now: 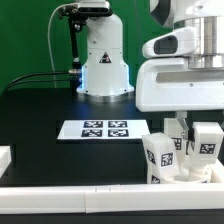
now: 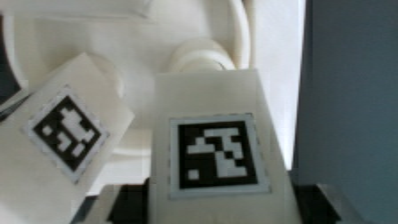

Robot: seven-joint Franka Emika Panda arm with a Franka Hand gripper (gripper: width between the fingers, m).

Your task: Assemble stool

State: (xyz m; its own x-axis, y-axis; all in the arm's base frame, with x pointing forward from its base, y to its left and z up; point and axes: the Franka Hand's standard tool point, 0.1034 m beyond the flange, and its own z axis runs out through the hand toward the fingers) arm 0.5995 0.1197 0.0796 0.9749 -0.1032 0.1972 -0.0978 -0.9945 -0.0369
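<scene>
In the wrist view a chunky white stool leg [image 2: 217, 140] with a black-and-white tag stands between my gripper's [image 2: 217, 208] two dark fingers [image 2: 146, 205]; the jaws sit against its two sides. A second tagged leg [image 2: 71, 130] leans close beside it. Curved white plastic [image 2: 178, 35] lies behind them; I cannot tell whether it is the seat disc. In the exterior view the gripper [image 1: 190, 138] is low at the right, down among the tagged legs [image 1: 163, 155], and one leg [image 1: 206, 141] is right at the fingers.
The marker board [image 1: 105, 129] lies flat on the black table to the left of the legs. A long white border rail [image 1: 80, 197] runs along the front edge. The white robot base [image 1: 103, 60] stands at the back.
</scene>
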